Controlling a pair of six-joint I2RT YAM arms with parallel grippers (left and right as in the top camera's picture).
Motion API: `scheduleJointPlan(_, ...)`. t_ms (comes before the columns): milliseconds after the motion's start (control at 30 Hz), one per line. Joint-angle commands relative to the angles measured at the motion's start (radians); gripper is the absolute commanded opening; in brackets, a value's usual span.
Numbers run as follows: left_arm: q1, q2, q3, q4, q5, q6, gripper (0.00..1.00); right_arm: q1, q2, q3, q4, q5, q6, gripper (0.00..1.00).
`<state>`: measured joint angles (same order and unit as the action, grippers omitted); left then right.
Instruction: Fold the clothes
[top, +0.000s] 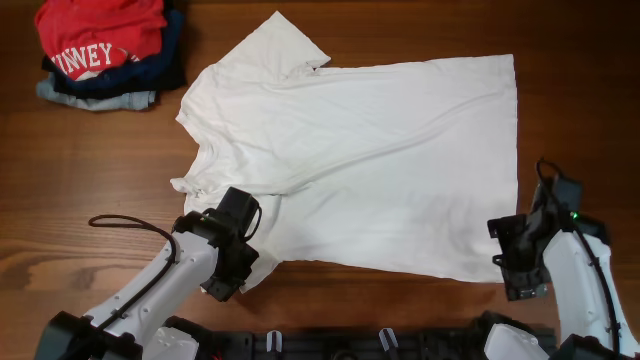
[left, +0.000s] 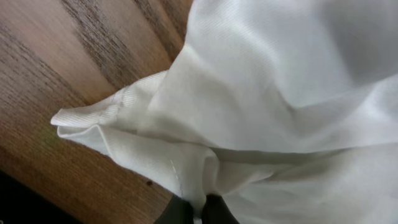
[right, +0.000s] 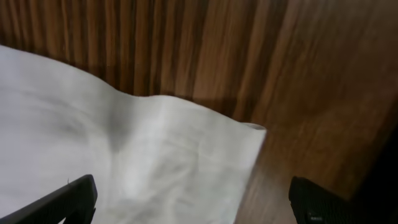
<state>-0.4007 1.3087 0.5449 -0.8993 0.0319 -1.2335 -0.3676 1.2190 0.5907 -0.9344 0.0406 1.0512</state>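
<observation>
**A:** Where is the large white cotton T-shirt?

**B:** It is spread flat on the brown wooden surface, sleeves to the left and hem to the right. No lettering shows on the upper side.

**A:** Grippers?

**B:** The left gripper is pinched tight on a bunched fold of cloth by the near sleeve. The right gripper is spread wide and holds nothing. The near hem corner lies just ahead of its fingers.

**A:** Step in hand?

**B:** My reading is that both ends of the near edge get secured, then carried over toward the far edge. The right side has not gripped yet.

**A:** Notes for doing it well?

**B:** The right gripper should descend squarely on the corner and catch both layers, not only the top one. Both ends should lift together and level — uneven height would likely skew the crease. Keep the cloth lightly taut between the two and travel low. The left pinch looks shallow — a slip seems possible if it is pulled hard.
</observation>
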Motion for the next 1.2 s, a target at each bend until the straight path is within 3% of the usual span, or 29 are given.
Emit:
scheduleJointPlan(0, 0.006, -0.003, -0.010, -0.002, 0.005, -0.002, 0.04, -0.004, 0.001, -0.051, 0.020, -0.036, 0.060, 1.00)
scheduleJointPlan(167, 0.006, -0.003, -0.010, -0.002, 0.005, -0.002, 0.04, -0.004, 0.001, -0.136, 0.110, -0.066, 0.077, 0.99)
scheduleJointPlan(333, 0.006, -0.003, -0.010, -0.002, 0.005, -0.002, 0.04, -0.004, 0.001, -0.143, 0.115, -0.065, 0.079, 0.66)
scheduleJointPlan(367, 0.006, -0.003, -0.010, -0.002, 0.005, -0.002, 0.04, -0.004, 0.001, -0.143, 0.115, -0.066, 0.079, 0.54)
scheduleJointPlan(467, 0.006, -0.006, -0.001, -0.014, 0.047, -0.002, 0.04, -0.004, 0.001, -0.142, 0.100, -0.067, 0.104, 0.29)
scheduleJointPlan(633, -0.005, -0.103, 0.102, -0.132, 0.042, -0.001, 0.04, -0.004, 0.000, -0.110, 0.078, -0.063, 0.108, 0.14)
scheduleJointPlan(667, -0.026, -0.138, 0.122, -0.149, 0.038, -0.002, 0.04, -0.004, 0.000, -0.084, 0.055, -0.055, 0.108, 0.07)
scheduleJointPlan(900, -0.241, -0.261, 0.189, -0.176, 0.026, -0.092, 0.04, -0.004, 0.000, 0.026, -0.012, -0.009, 0.107, 0.05)
scheduleJointPlan(1000, -0.367, -0.262, 0.227, -0.222, -0.083, -0.165, 0.04, -0.004, 0.000, 0.056, -0.013, -0.007, 0.112, 0.04)
scheduleJointPlan(1167, -0.510, -0.261, 0.379, -0.336, -0.277, -0.170, 0.04, -0.004, 0.000, 0.122, -0.027, -0.007, 0.127, 0.04)
